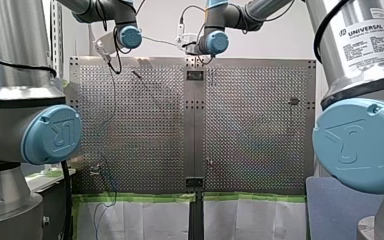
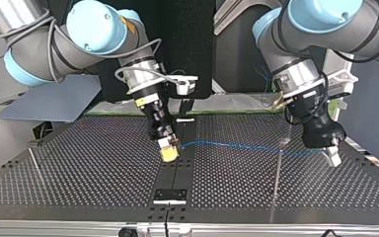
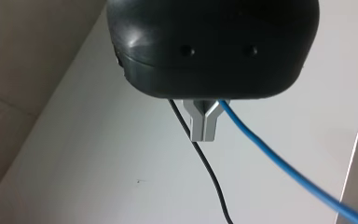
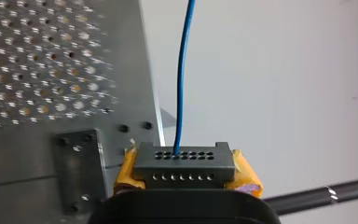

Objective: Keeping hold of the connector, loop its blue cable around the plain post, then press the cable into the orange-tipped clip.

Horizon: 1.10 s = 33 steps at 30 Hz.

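Firmly, my right hand [image 2: 169, 151] pinches the connector [image 4: 184, 167]; its blue cable [image 2: 246, 146] runs to my left hand [image 3: 204, 127], closed around it.

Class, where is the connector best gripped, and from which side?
By its two narrow ends, from behind the connector, opposite its holed face: the blue cable leaves that face straight out, so jaws there, as on my right gripper, leave it free.

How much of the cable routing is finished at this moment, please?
Done: my right gripper is shut on the connector, between yellow pads. In hand: the blue cable runs straight above the table to my left gripper, whose metal fingers are closed on it. Left: the loop and the pressing into the clip; I cannot surely pick out post or clip here.
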Each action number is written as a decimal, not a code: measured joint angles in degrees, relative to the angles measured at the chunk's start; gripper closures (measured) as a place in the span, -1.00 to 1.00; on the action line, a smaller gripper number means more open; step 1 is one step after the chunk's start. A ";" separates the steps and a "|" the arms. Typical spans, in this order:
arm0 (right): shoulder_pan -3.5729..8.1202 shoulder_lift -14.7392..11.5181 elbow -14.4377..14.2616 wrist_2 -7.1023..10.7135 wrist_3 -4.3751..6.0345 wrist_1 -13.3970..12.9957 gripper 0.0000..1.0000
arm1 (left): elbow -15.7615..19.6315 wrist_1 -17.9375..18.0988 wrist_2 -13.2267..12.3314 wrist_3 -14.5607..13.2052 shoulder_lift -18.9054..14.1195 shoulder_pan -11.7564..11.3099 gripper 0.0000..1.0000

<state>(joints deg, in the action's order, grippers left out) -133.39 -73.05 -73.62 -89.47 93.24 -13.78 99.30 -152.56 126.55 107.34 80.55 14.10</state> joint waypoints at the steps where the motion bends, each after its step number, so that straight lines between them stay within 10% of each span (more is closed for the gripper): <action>1: 0.02 0.70 0.72 0.15 -0.04 0.71 1.00 | -0.49 -0.51 -0.49 0.11 0.41 -0.48 1.00; 20: 1.02 8.19 7.96 0.77 -0.30 0.84 1.00 | -11.32 -11.59 -11.58 3.38 11.35 -11.58 1.00; 33: 0.99 11.33 12.09 0.79 -0.57 1.71 1.00 | -12.64 -18.90 -18.96 3.76 18.45 -17.56 1.00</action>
<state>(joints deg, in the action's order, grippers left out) -132.40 -61.72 -61.53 -88.68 92.66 -12.07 86.66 -171.47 107.59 111.09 99.00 -3.46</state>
